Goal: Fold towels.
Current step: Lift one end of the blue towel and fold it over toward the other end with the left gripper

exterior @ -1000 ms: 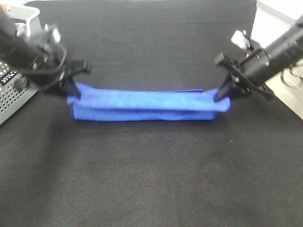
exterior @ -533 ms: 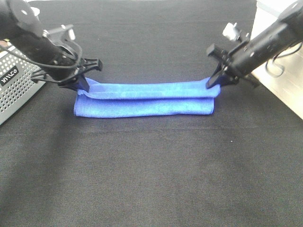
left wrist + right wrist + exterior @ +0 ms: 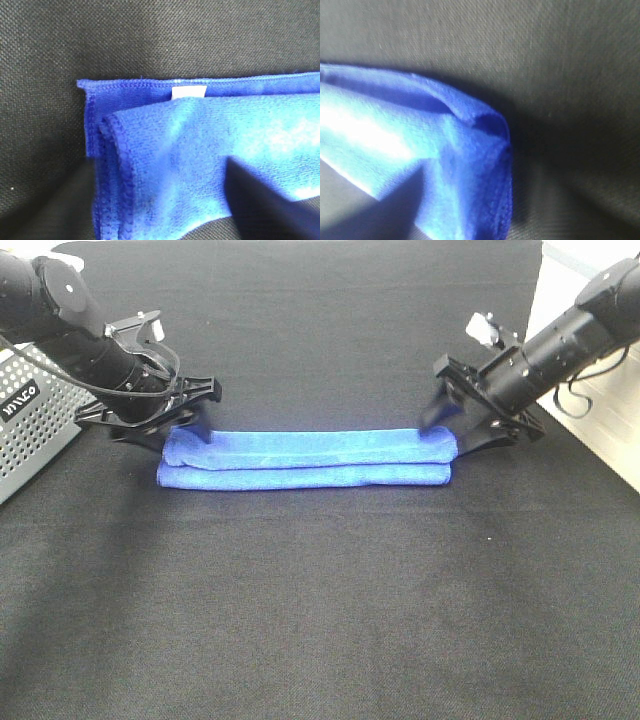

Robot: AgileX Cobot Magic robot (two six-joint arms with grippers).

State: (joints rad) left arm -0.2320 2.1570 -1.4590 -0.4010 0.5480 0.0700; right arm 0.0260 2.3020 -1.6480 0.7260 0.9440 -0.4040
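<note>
A blue towel (image 3: 305, 460) lies on the black tablecloth (image 3: 320, 610), folded lengthwise into a long narrow strip with two layers showing. My left gripper (image 3: 172, 433) is at the strip's left end, low, with its jaws spread apart and holding nothing. My right gripper (image 3: 450, 438) is at the right end, jaws also spread around the towel's end. The left wrist view shows the folded left end (image 3: 200, 150) with a small white label (image 3: 189, 92) and one dark blurred finger (image 3: 270, 205). The right wrist view shows the rounded right end (image 3: 465, 165).
A grey perforated metal box (image 3: 30, 430) stands at the left edge, close behind my left arm. A pale surface (image 3: 600, 420) borders the cloth on the right, with cables near my right arm.
Both grippers carried the towel's near edge away from the camera, laid it down as a narrower strip, and their jaws have opened off the towel's ends.
</note>
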